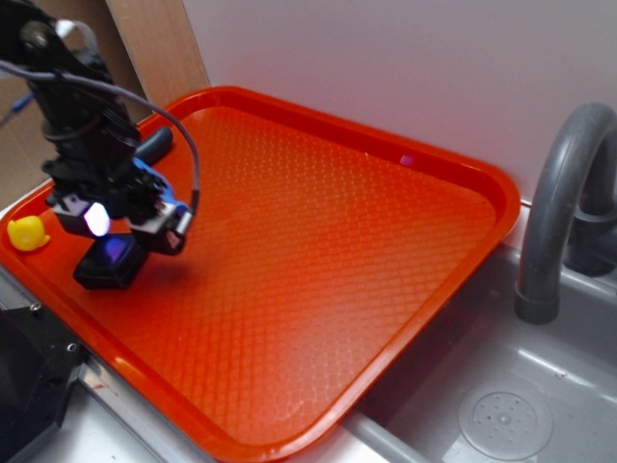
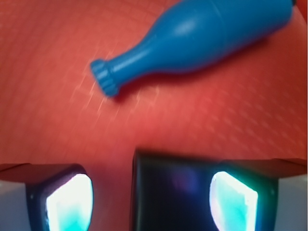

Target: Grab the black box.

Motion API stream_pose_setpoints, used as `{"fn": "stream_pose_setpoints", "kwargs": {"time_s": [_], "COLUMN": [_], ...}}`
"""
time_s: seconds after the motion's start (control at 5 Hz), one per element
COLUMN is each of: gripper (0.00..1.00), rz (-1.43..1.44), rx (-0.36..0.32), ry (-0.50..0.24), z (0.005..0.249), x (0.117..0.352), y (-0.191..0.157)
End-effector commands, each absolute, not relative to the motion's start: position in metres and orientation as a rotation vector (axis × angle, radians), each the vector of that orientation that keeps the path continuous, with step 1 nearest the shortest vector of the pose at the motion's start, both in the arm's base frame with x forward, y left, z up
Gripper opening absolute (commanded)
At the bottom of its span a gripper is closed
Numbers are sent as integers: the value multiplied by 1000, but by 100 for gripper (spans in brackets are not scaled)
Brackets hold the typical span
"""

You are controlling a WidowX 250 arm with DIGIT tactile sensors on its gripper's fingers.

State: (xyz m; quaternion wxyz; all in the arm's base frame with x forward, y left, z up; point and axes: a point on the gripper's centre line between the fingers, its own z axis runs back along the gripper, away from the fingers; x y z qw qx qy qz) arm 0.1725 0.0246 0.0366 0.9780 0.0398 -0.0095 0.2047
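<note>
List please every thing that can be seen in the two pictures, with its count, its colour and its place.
tray: one, orange-red, beside the sink, holding most items
black box: one, black, on the tray's left part, under the gripper
bottle: one, blue, lying on its side on the tray, seen in the wrist view
dark cylinder: one, dark grey, at the tray's far left edge, partly hidden by the arm
duck: one, yellow, at the tray's left rim
sink: one, grey, right of the tray
faucet: one, grey, above the sink
gripper: one, black with lit fingers, open above the box
</note>
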Motion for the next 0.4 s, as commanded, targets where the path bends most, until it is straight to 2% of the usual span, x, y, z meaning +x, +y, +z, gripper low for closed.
{"fn": "stream_pose_setpoints", "kwargs": {"time_s": [0.0,0.2], "gripper": [100,100], "rz": [378,375], "rx": [97,97], "ry": [150,139], "z": [22,31], "x": [134,127], "y": [38,41]}}
